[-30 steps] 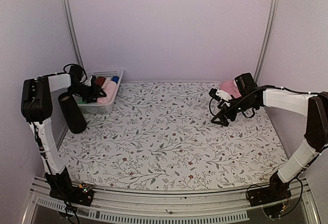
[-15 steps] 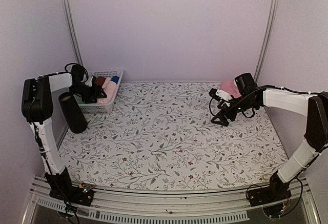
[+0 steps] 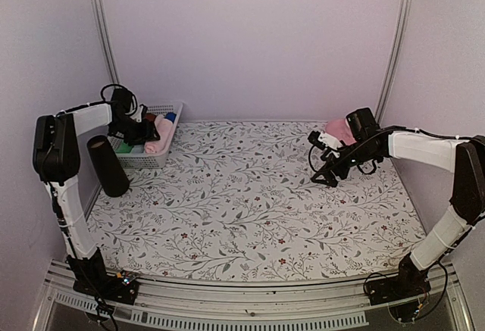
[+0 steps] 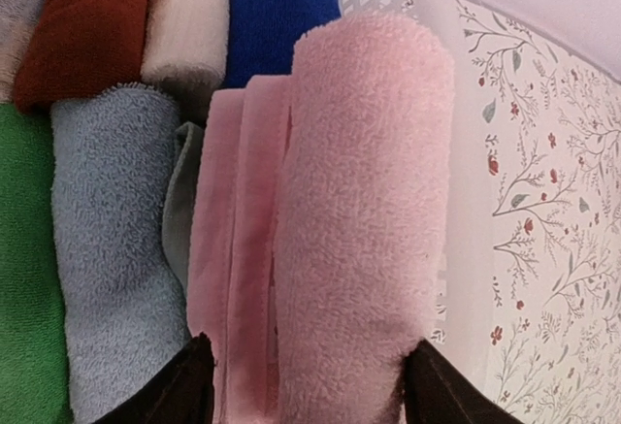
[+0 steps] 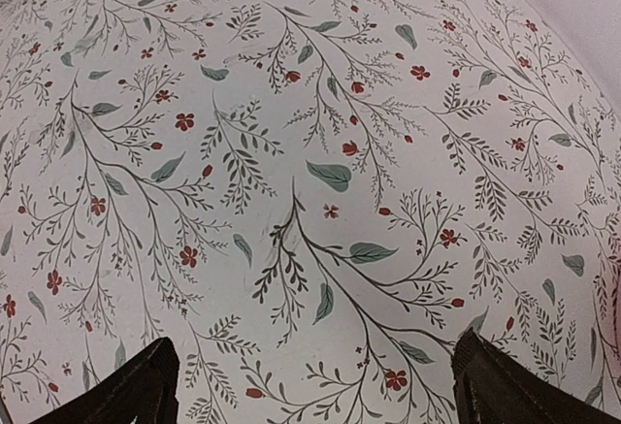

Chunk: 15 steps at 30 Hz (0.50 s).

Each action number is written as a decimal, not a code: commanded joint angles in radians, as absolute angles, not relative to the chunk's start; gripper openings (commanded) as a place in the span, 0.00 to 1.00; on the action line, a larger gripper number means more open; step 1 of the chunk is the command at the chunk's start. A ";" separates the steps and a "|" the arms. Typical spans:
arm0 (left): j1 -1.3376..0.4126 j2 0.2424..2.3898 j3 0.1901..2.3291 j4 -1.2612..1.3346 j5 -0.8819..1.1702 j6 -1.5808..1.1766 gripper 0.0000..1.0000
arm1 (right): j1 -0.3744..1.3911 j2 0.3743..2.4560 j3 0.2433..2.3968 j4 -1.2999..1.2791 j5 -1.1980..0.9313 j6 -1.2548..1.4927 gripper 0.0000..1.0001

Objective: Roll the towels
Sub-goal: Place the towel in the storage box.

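**Pink Towel Lies Rolled in Basket, Flanked by Left Gripper**

At the bottom of the overhead frame, both arms are seen bolted at the near edge of the floral-printed table [image 3: 242, 210], which fills the middle of the picture. At centre right, the right gripper [image 5: 318, 390] is held over bare tabletop, its jaws spread wide with nothing between them. A pink object [image 3: 336, 128] is glimpsed just behind that arm, and what it is cannot be made out.

At the left edge, a black cylinder [image 3: 106, 166] is stood on end near a white basket [image 3: 154, 161], which is set in the upper left close to the back wall. The left gripper [image 4: 310, 390] is extended over that basket.

In the left wrist view, its two fingers are placed on either side of the pink towel [image 4: 359, 201], which is rolled and laid along the basket's right-hand wall. Whether the roll is squeezed or merely straddled cannot be told. A pale blue-green towel [image 4: 116, 249], also rolled, is laid just left of it. A bright green cloth [image 4: 24, 278] is seen at the frame's left edge. Along the top, a dark red cloth [image 4: 82, 26], a cream cloth [image 4: 184, 21] and a royal blue cloth [image 4: 281, 12] are packed side by side.
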State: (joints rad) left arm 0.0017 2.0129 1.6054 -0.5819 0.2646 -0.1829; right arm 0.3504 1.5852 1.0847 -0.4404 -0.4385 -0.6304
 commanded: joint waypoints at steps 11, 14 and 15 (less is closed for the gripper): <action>-0.020 1.920 1.602 -0.513 0.221 -0.164 0.48 | 0.365 1.583 1.067 -0.429 -0.434 -0.643 0.99; -0.020 1.926 1.599 -0.518 0.251 -0.165 0.41 | 0.367 1.582 1.067 -0.429 -0.432 -0.644 0.99; -0.020 1.930 1.596 -0.521 0.261 -0.166 0.40 | 0.368 1.580 1.067 -0.429 -0.432 -0.644 0.99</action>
State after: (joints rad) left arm -0.0113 1.9545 1.6039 -0.5468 0.2302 -0.1692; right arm 0.3595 1.5852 1.0847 -0.4404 -0.4358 -0.6357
